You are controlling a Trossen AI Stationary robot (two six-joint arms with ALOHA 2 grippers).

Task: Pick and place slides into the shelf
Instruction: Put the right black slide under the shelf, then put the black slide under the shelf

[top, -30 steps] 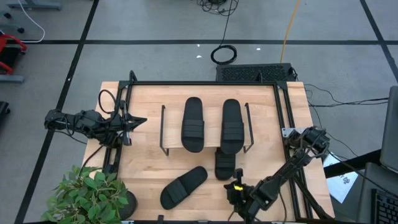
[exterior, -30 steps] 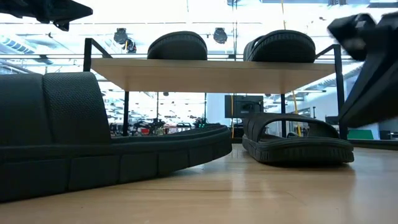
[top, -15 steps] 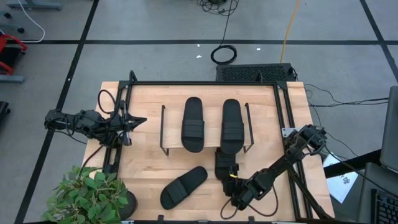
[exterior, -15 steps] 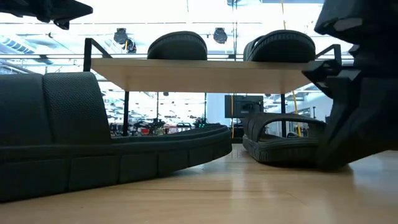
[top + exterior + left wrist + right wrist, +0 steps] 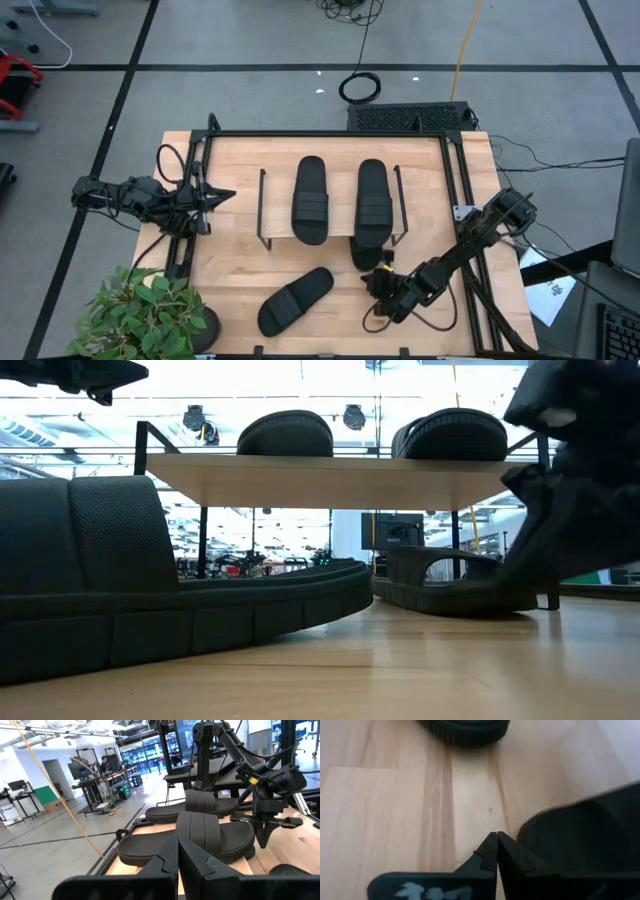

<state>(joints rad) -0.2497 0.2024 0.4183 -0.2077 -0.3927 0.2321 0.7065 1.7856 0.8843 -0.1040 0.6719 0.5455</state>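
Two black slides (image 5: 310,200) (image 5: 373,200) lie on the shelf's wood plank (image 5: 340,205), which the low view shows edge-on (image 5: 340,468). A third slide (image 5: 361,255) (image 5: 440,585) lies on the table with most of its length under the shelf. The fourth slide (image 5: 295,300) (image 5: 150,580) rests slantwise near the table's near edge. My right gripper (image 5: 378,283) (image 5: 497,837), shut, is low at the third slide's near end. My left gripper (image 5: 228,193) (image 5: 177,847), shut, waits at the table's left edge. My right gripper lies with the outer side of a shut finger (image 5: 512,851) against the third slide's near end (image 5: 535,827). The fingers are low over the table, slanting toward its far-left. The slide stays flat on the table. In the low view the gripper hides the contact.
A black metal frame (image 5: 455,200) runs around the tabletop's far, left and right sides. A potted plant (image 5: 150,315) stands at the near left corner. Bare wood (image 5: 230,260) lies between the shelf and the left edge. Cables hang by the left arm (image 5: 175,165).
My right gripper has moved from the table's near edge toward the far edge, up to the third slide's near end. That slide has slid along the table farther under the shelf. The fingers have stayed shut.
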